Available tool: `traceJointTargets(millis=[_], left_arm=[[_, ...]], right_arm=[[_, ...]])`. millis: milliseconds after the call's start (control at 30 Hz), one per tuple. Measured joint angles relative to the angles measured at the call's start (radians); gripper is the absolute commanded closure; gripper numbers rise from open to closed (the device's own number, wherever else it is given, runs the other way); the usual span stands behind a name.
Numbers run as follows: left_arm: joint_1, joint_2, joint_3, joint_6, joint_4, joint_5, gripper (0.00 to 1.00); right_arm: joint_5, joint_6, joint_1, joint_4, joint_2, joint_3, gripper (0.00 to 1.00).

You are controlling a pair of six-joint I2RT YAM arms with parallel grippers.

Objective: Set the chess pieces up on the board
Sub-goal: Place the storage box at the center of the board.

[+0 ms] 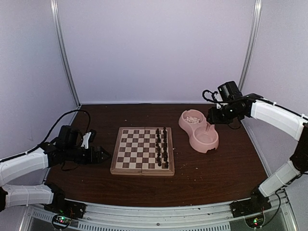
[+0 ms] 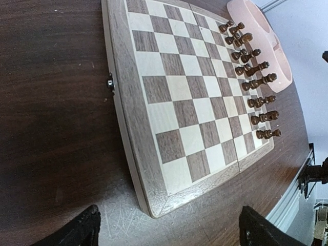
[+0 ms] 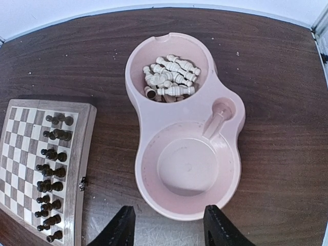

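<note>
the left tool [image 2: 171, 228] is hovering beside the left edge of the board [image 2: 174, 102], its fingers spread wide with nothing between them. the board is lying flat on the worktop [image 1: 216, 168]. the dark pieces [image 2: 253, 77] are standing in two rows along its right side. the right tool [image 3: 166, 225] is hanging over the bowl [image 3: 141, 154], fingers apart and empty. the white pieces [image 3: 171, 77] are lying heaped in the bowl's far cup, right of the board.
</note>
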Motion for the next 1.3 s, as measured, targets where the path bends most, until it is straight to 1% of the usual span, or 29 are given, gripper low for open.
traceJointTargets(millis=[67,167,200,333,500,833,1000,1133,1300], left_arm=[[0.000,0.000,-0.003,0.007,0.007,0.010,0.10],[0.000,0.000,-0.008,0.018,0.008,0.015,0.11],[0.000,0.000,-0.009,0.021,0.008,0.015,0.11],[0.000,0.000,-0.020,0.026,0.010,0.015,0.11],[0.000,-0.002,-0.052,0.031,0.013,0.019,0.15],[0.000,-0.002,-0.084,0.033,0.052,0.018,0.15],[0.000,-0.002,-0.084,0.040,0.060,0.016,0.15],[0.000,-0.003,-0.084,0.048,0.060,0.011,0.15],[0.000,-0.010,-0.084,0.059,0.055,0.002,0.14]], right_arm=[[-0.018,0.000,-0.002,0.011,0.075,0.051,0.57],[-0.042,0.002,-0.002,0.021,0.170,0.114,0.58],[-0.048,0.001,-0.002,0.024,0.195,0.131,0.60],[-0.067,-0.006,-0.003,0.033,0.305,0.213,0.63],[-0.064,-0.034,-0.003,0.025,0.449,0.373,0.63],[-0.042,-0.062,-0.009,-0.051,0.706,0.656,0.63],[-0.024,-0.067,-0.009,-0.107,0.846,0.792,0.60],[0.000,-0.067,-0.009,-0.145,0.923,0.871,0.60],[0.044,-0.066,-0.010,-0.184,0.967,0.912,0.60]])
